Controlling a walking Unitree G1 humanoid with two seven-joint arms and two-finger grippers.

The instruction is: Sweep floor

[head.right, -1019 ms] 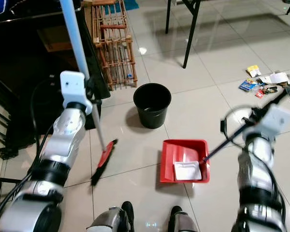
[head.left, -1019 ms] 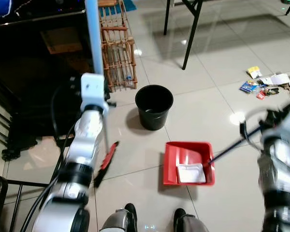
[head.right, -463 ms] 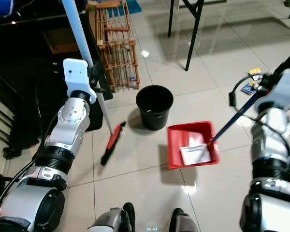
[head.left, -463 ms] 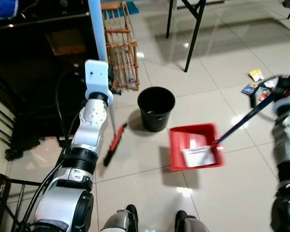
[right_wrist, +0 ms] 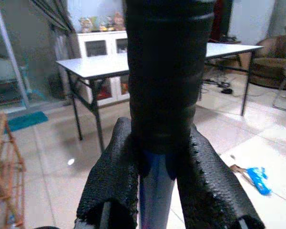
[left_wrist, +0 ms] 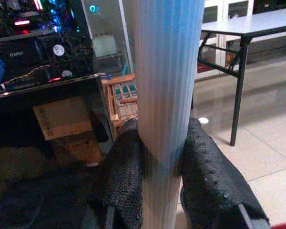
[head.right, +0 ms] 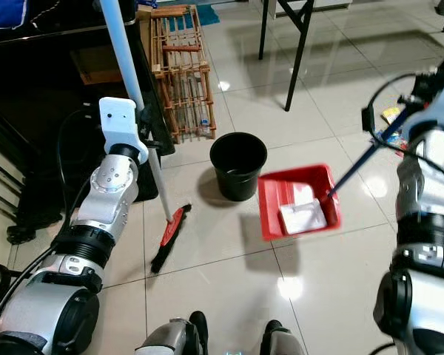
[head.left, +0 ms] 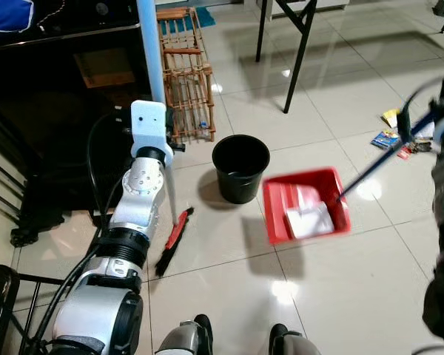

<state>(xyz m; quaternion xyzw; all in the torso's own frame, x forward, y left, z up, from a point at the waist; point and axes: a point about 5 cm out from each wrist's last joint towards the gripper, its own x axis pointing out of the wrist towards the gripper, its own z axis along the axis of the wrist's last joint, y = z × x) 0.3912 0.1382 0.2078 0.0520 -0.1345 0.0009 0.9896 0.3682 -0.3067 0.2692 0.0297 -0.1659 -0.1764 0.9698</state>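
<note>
My left gripper (left_wrist: 162,162) is shut on the pale blue handle (head.left: 149,52) of a broom. Its red and black head (head.left: 174,238) rests on the tiles left of a black bucket (head.left: 240,166). My right gripper (right_wrist: 157,162) is shut on the black grip of a long dark handle (head.left: 374,166). That handle carries a red dustpan (head.left: 281,207), held tilted off the floor just right of the bucket, with its shadow below. White paper (head.left: 311,218) lies inside the pan. Loose litter (head.left: 396,133) is scattered on the tiles at the far right.
A wooden slatted rack (head.left: 185,81) stands behind the bucket. Dark furniture (head.left: 59,111) fills the left side. Black table legs (head.left: 300,52) rise at the back. My feet (head.left: 237,340) are at the bottom edge, and a black frame (head.left: 0,296) at the bottom left.
The right arm has lifted the dustpan off the floor and carried it up and back, closer to the bucket. The broom head has shifted slightly toward the bucket.
</note>
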